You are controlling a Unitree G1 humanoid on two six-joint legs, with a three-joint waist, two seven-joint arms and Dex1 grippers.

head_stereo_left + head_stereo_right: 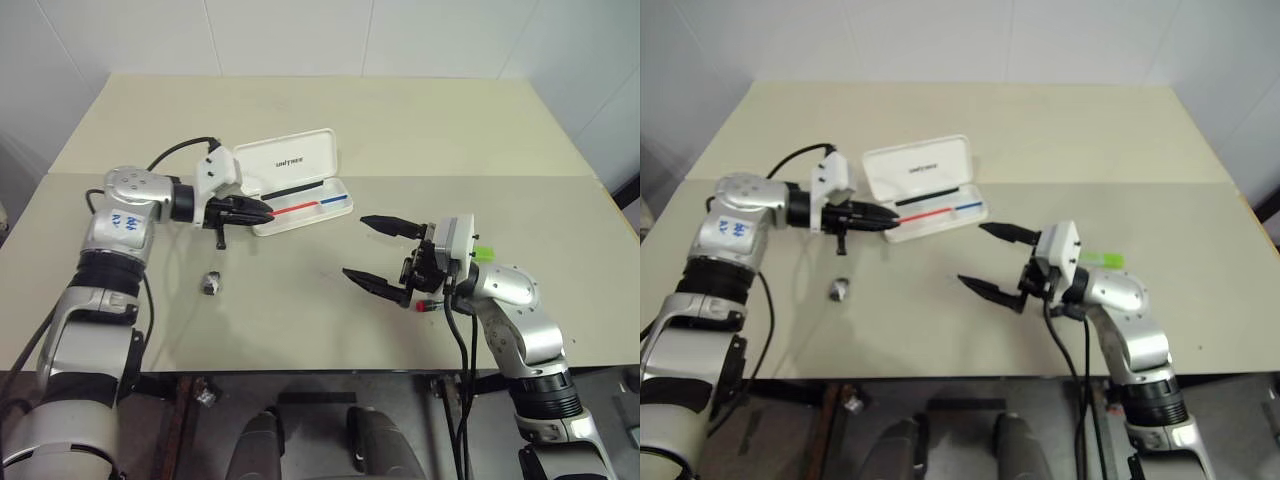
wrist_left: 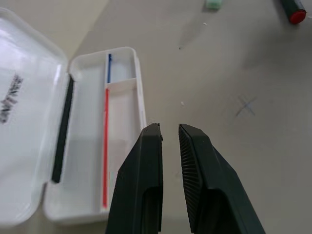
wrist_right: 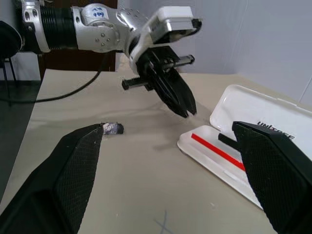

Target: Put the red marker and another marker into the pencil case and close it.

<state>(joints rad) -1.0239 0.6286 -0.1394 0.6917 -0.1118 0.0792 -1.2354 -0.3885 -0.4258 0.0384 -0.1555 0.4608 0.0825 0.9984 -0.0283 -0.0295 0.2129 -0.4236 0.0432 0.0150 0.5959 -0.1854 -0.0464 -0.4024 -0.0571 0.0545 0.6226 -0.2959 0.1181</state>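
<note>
Right gripper (image 1: 383, 255) nearest, jaws spread wide, holding nothing. Red marker (image 1: 430, 305) lies on the table (image 1: 300, 330) just under its wrist, green marker (image 1: 484, 254) just beyond it. Small silver-and-black cylindrical object (image 1: 211, 284) lies left of centre. Left gripper (image 1: 262, 211) nearly closed with a thin gap, empty, tips at the near end of the open pencil case (image 1: 300, 185), lid tipped back.

Lighting: bright, even, overhead. Soft shadows under my arms on table (image 1: 330, 120). Mild glare on case (image 2: 29, 97) lid.
</note>
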